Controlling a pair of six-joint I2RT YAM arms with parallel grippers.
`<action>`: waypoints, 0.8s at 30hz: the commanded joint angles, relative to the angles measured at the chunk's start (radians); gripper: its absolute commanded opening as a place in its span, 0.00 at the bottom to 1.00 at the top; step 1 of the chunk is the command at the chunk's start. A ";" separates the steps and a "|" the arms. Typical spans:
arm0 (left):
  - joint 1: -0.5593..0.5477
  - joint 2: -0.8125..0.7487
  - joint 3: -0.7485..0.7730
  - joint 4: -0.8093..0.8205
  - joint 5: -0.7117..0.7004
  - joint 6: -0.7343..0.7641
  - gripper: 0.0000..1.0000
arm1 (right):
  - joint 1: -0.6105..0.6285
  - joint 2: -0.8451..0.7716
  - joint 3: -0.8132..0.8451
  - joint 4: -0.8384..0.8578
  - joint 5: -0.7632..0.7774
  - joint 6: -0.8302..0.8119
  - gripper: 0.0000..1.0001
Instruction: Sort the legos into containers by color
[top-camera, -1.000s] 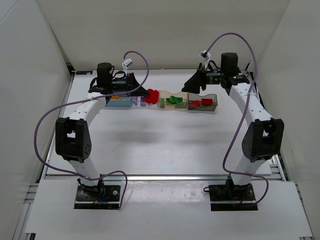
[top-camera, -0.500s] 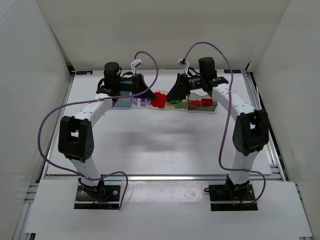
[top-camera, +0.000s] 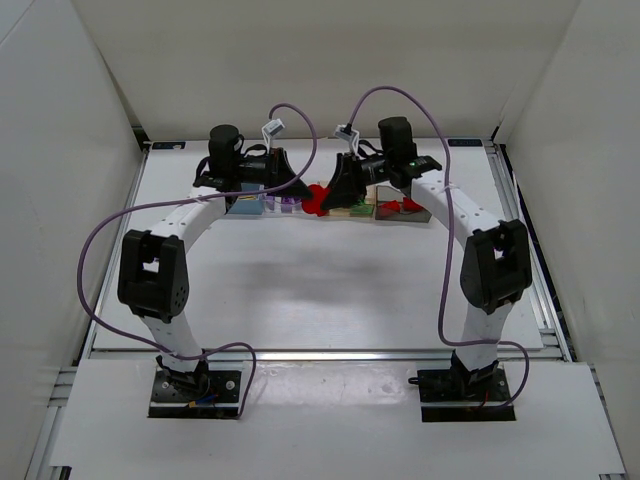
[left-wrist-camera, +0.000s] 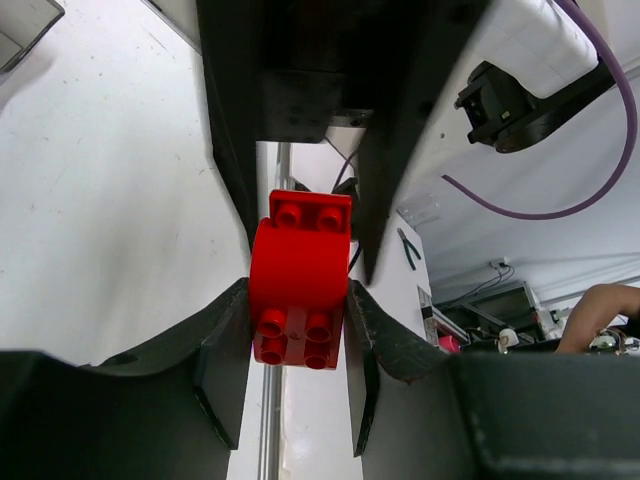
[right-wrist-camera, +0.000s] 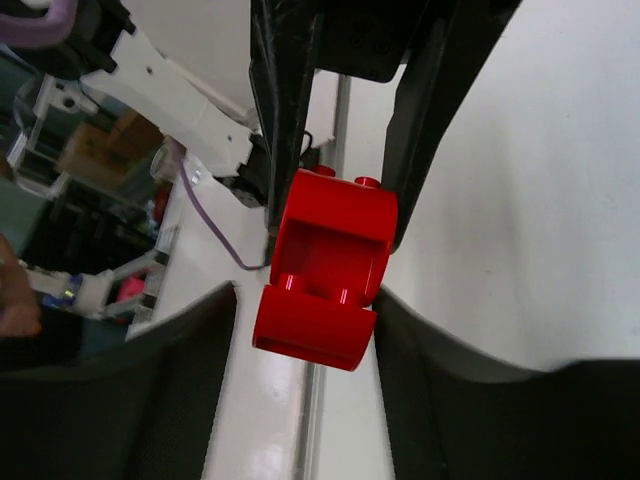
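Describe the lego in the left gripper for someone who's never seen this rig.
On the far side of the table, both arms meet at a row of containers. Between their fingertips sits the red lego, a rounded studded block of joined pieces clamped by the left gripper. Unlike the bricks lying in the containers, it is held outside them.

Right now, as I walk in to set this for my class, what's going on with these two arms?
Both arms meet at the far side of the table, at one clump of red legos. The left gripper is clamped on it, fingers pressed to both sides. The right gripper sits open around the same clump, with a gap showing on one side, so this looks like it is about to pull a piece off. Beside them, the grey box seems to hold red pieces.
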 joint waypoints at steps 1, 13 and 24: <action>-0.005 -0.012 0.029 -0.002 0.018 0.030 0.14 | 0.009 -0.040 0.017 0.022 -0.019 0.006 0.48; 0.024 -0.084 -0.004 -0.167 -0.043 0.195 0.13 | -0.148 -0.095 -0.059 -0.135 0.034 -0.134 0.00; 0.047 -0.150 -0.027 -0.312 -0.233 0.320 0.12 | -0.355 -0.081 -0.136 -0.276 0.804 -0.631 0.00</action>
